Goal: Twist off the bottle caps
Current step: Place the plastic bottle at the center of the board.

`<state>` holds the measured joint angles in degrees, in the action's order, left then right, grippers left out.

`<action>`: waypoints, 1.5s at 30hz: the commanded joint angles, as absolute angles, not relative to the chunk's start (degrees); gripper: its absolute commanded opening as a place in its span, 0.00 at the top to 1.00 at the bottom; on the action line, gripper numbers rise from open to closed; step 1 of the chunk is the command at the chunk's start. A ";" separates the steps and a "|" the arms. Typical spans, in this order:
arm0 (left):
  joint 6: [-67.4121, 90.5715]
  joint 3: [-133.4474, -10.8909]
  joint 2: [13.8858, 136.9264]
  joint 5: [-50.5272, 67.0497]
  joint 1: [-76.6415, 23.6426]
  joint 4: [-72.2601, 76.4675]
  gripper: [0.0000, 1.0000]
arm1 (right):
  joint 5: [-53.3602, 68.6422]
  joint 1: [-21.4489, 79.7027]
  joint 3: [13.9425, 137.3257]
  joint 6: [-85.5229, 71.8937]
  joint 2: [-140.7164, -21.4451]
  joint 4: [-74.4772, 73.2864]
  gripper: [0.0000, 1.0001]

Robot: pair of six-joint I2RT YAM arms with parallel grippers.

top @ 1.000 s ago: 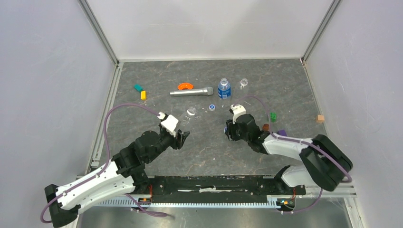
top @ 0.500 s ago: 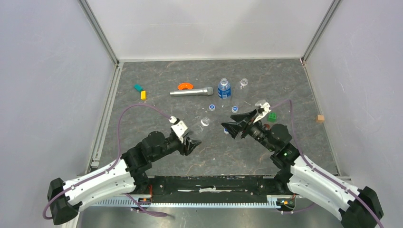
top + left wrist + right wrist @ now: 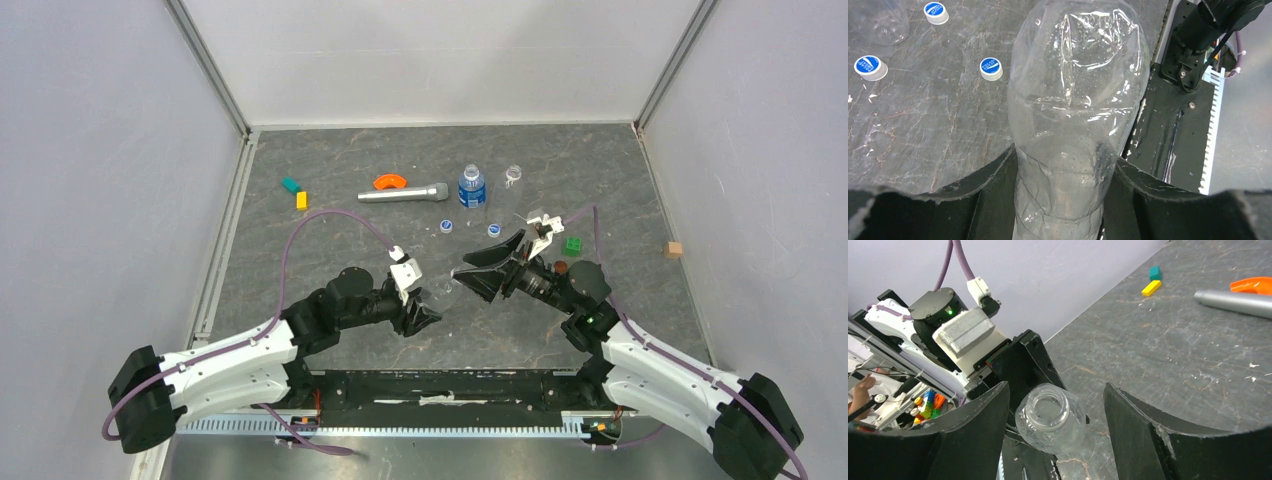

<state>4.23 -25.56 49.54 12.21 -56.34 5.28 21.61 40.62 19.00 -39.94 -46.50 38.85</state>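
My left gripper (image 3: 1065, 197) is shut on the lower body of a clear unlabelled bottle (image 3: 1078, 100) and holds it tilted above the table. In the top view this gripper (image 3: 430, 315) points right, and the bottle (image 3: 447, 292) is faint. In the right wrist view the bottle's mouth (image 3: 1048, 412) is open, with no cap. My right gripper (image 3: 1055, 440) is open, with a jaw on each side of the neck, not touching. Three blue-topped caps (image 3: 990, 68) (image 3: 868, 67) (image 3: 935, 12) lie loose on the table. Two of them show from above (image 3: 446, 225) (image 3: 493, 229).
A blue-label bottle (image 3: 471, 186) and a clear bottle (image 3: 513, 175) stand at the back. A silver cylinder (image 3: 404, 192) and an orange piece (image 3: 389, 181) lie to their left. There are teal (image 3: 291, 185), yellow (image 3: 301, 200) and green (image 3: 574, 244) blocks. A wooden cube (image 3: 674, 249) lies far right.
My left gripper has carried the clear bottle right and toward the near edge. My right gripper has swung round to face it, and its open jaws now flank the bottle's neck.
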 commanded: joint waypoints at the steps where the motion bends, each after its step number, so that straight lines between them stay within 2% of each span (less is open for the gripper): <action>1: 6.68 -28.47 49.94 14.77 -56.42 10.49 0.53 | 24.61 40.78 18.69 -42.26 -48.18 43.46 0.28; 7: 6.24 -28.55 50.68 14.77 -56.41 10.68 0.52 | 25.58 40.91 18.28 -42.10 -49.79 44.50 0.37; 10: 6.32 -28.52 50.89 14.86 -56.40 10.62 0.52 | 26.75 40.95 18.47 -42.18 -51.13 45.20 0.50; 12: 6.58 -28.16 50.89 14.15 -56.43 11.15 0.50 | 27.56 41.02 18.61 -42.19 -51.65 45.41 0.62; 15: 6.50 -27.92 51.06 13.44 -56.41 11.82 0.49 | 28.12 41.12 18.08 -41.68 -51.76 45.53 0.74; 18: 7.02 -28.47 50.76 11.96 -56.34 11.25 0.34 | 28.21 41.26 17.78 -40.76 -51.75 45.66 0.84; 23: 6.94 -28.58 50.59 10.23 -56.35 10.61 0.19 | 28.47 41.41 18.60 -38.87 -52.20 43.86 0.95; 25: 7.11 -28.48 50.49 9.65 -56.34 10.33 0.14 | 27.88 41.42 18.76 -38.12 -51.97 42.68 0.98; 26: 7.21 -28.56 50.30 9.30 -56.36 9.84 0.03 | 27.26 41.37 18.73 -37.70 -51.68 42.00 0.99; 27: 7.28 -28.65 50.12 9.15 -56.37 9.25 0.00 | 26.61 41.44 18.73 -37.09 -51.43 41.25 1.00; 36: 6.86 -28.02 45.58 0.27 -56.43 3.97 0.00 | 16.22 41.79 25.07 -25.91 -51.48 24.39 1.00; 45: 10.95 -25.48 36.65 -20.45 -56.34 0.35 0.00 | 4.61 44.57 32.50 -15.74 -55.45 17.26 1.00</action>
